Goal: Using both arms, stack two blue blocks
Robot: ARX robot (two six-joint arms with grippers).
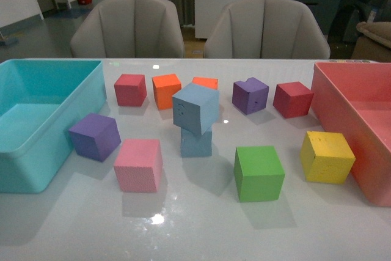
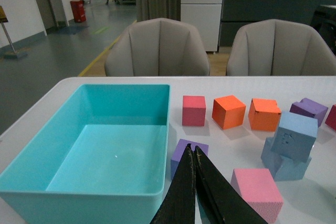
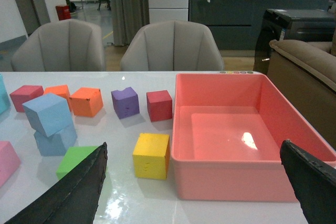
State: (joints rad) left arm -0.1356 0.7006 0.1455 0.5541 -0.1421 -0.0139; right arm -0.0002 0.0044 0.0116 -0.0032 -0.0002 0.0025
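Note:
Two pale blue blocks stand in the middle of the white table, one on the other. The upper blue block sits tilted and skewed on the lower blue block. No arm shows in the front view. My left gripper is shut with nothing in it, held level high up, short of the cubes on the table, well apart from the stack. My right gripper is wide open and empty, held level high up on the near side of the pink bin, far from the stack.
A turquoise bin stands at the left, the pink bin at the right. Around the stack lie red, orange, purple, dark red, pink, green and yellow cubes. Two grey chairs stand behind the table.

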